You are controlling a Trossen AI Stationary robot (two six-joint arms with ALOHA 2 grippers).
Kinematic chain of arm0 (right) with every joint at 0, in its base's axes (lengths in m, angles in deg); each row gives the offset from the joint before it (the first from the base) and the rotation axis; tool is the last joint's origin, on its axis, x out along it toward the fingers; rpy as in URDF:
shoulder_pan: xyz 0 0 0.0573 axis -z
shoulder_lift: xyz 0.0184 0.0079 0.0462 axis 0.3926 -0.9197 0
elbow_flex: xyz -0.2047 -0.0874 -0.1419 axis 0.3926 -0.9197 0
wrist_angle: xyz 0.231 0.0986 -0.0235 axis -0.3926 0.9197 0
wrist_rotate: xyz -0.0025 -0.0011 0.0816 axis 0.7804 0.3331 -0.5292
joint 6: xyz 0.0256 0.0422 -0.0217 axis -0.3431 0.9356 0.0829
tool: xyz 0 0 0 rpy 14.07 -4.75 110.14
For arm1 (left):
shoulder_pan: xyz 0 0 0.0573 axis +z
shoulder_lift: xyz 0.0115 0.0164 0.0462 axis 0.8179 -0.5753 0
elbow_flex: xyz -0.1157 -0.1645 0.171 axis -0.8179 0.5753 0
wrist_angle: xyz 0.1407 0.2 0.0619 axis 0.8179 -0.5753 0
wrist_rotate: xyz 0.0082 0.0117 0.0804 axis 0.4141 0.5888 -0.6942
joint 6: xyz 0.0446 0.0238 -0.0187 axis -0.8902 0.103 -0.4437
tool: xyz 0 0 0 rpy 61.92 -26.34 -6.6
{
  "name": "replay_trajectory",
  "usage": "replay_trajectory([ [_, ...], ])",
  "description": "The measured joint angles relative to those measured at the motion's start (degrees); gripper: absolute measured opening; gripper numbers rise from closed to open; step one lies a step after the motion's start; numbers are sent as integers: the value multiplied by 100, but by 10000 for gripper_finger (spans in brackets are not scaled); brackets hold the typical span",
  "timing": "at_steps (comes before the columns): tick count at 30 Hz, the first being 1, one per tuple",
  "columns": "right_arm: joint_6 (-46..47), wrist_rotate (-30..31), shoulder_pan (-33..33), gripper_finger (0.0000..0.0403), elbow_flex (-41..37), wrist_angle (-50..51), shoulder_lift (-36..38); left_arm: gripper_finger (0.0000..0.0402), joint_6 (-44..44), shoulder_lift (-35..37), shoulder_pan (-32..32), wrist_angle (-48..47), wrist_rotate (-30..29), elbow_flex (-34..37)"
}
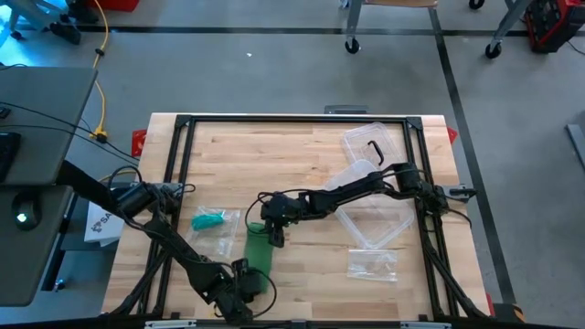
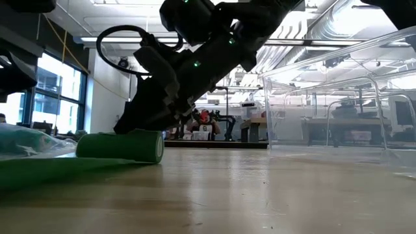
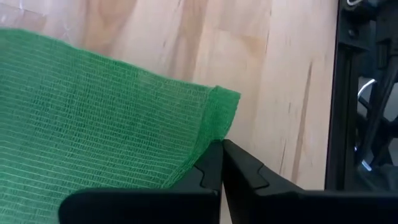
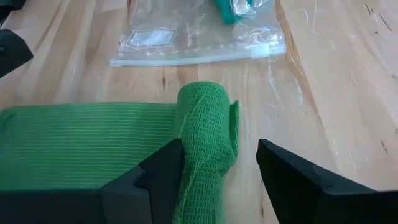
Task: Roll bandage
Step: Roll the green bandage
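A green bandage [image 1: 259, 260] lies as a flat strip on the wooden table, with its far end wound into a roll [image 4: 205, 124] that rests on the tabletop [image 2: 120, 146]. My right gripper [image 4: 219, 149] stands open over the roll with a finger on either side of it, slanting down from the table's right. My left gripper [image 3: 222, 149] is at the strip's near end [image 1: 249, 279], shut at a corner of the cloth [image 3: 93, 124]. My left gripper has its shut fingertips on the side edge of the strip's loose near end [image 3: 214, 134], slanting down onto it. The edge looks bunched and slightly raised beside the tips. The fingers hide how many layers lie between them. The rest of the strip lies flat on the table. My right gripper has the inner side of one finger [image 4: 165, 168] against the roll's side, above the flat strip. The other finger [image 4: 292, 180] stands apart from the roll. The roll rests on the table.
A clear zip bag with a teal thing inside [image 1: 215, 221] lies left of the roll. A clear plastic box [image 1: 375, 219] and its lid [image 1: 370, 146] sit at the right, with another clear bag [image 1: 372, 265] nearer. A black frame rail [image 1: 292, 119] runs round the table.
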Motion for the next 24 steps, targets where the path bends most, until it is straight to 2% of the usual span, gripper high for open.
replay_trajectory([
  [6,221,-85,88,199,1,-52,195,1,12,7,2,12,-39,0],
  [10,679,404,80,199,0,53,167,0,49,7,2,23,-53,-2],
  [12,805,435,39,199,0,55,136,0,56,9,2,41,-61,-2],
  [16,753,137,-115,199,-2,47,50,0,56,14,6,61,-83,-4],
  [21,537,-866,-223,199,-1,14,40,0,58,15,7,68,-87,-4],
  [22,528,-907,-238,199,-1,13,57,0,58,15,7,64,-87,-4],
  [24,558,-621,-259,199,-1,12,135,0,69,16,7,64,-86,-4],
])
